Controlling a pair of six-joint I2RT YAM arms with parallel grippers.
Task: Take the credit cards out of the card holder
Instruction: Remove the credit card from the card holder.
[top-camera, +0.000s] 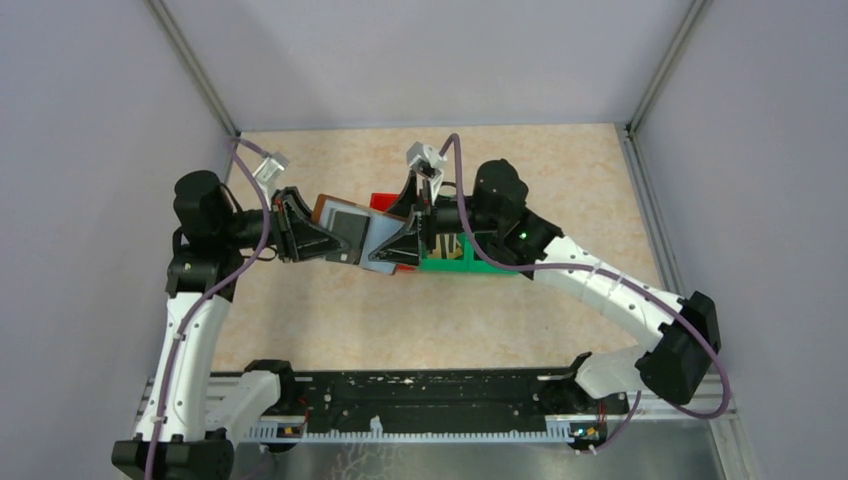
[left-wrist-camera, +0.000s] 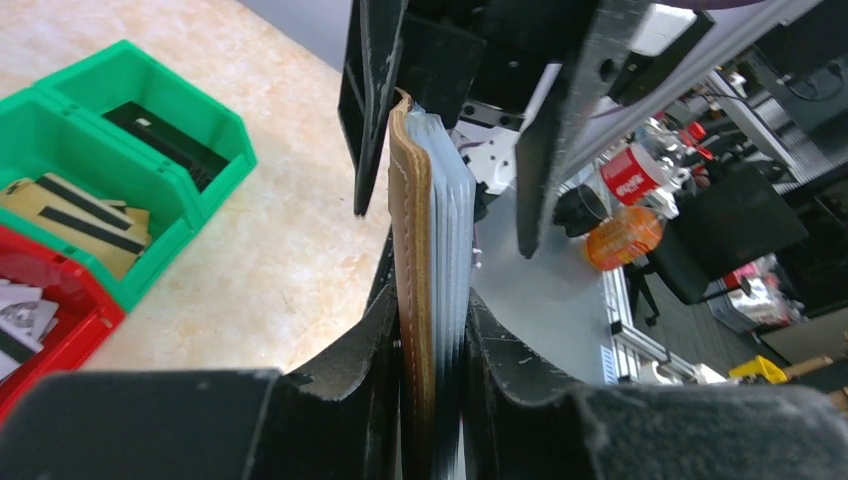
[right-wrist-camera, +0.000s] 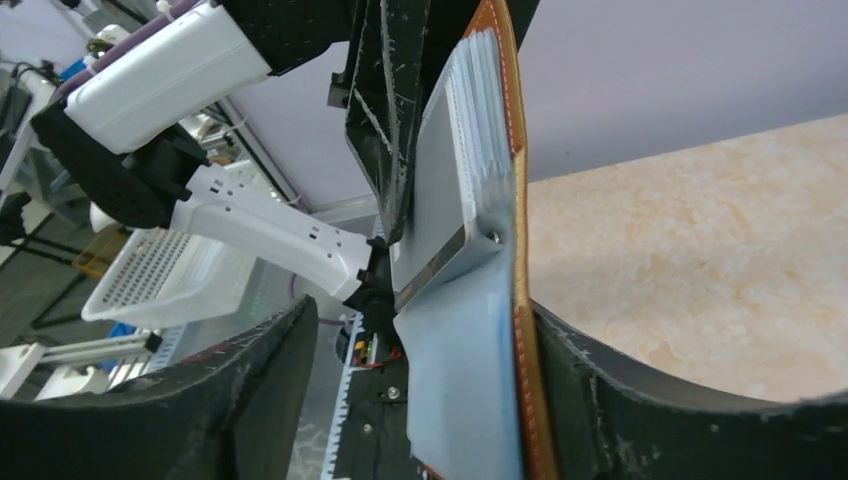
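A beige, marbled table (top-camera: 480, 320) sits between pale lilac walls (top-camera: 100, 100). Above its middle the card holder (top-camera: 383, 248) hangs in the air, spread open between the two arms. It is brown leather on one face, with pale blue-grey clear pockets on the other. The left gripper (left-wrist-camera: 432, 330) is clamped on its left end, both fingers pressed against the stack. The right gripper (right-wrist-camera: 420, 320) straddles the right flap with its jaws spread: one finger lies against the leather, and the other stands apart from the pockets. A grey card (top-camera: 350, 230) shows in one pocket. Under the right gripper, tan credit cards (left-wrist-camera: 75, 215) with dark stripes lie in the green bin (left-wrist-camera: 215, 175), beside a red bin (left-wrist-camera: 60, 330).
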